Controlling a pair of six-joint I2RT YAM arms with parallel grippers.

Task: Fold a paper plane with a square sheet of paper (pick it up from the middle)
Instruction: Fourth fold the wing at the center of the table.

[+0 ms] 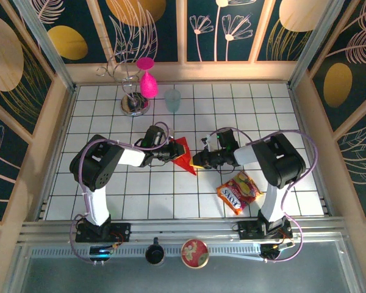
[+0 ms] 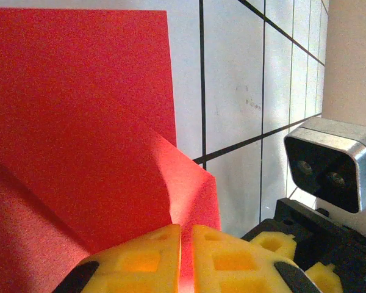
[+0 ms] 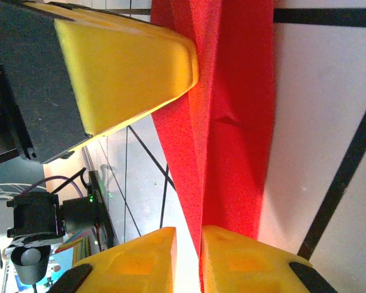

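1 paper plane (image 1: 184, 155) — 1 goblet (image 1: 147, 83)

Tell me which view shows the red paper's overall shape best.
Top external: the whole red paper shows there as a pointed wedge. Left wrist sees a close-up of one raised fold; right wrist sees its layers nearly edge-on, outline cropped.

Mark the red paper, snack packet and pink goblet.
red paper (image 1: 184, 155), top external view, middle of the folded sheet.
snack packet (image 1: 239, 191), top external view, centre of its printed face.
pink goblet (image 1: 148, 85), top external view, on its bowl.
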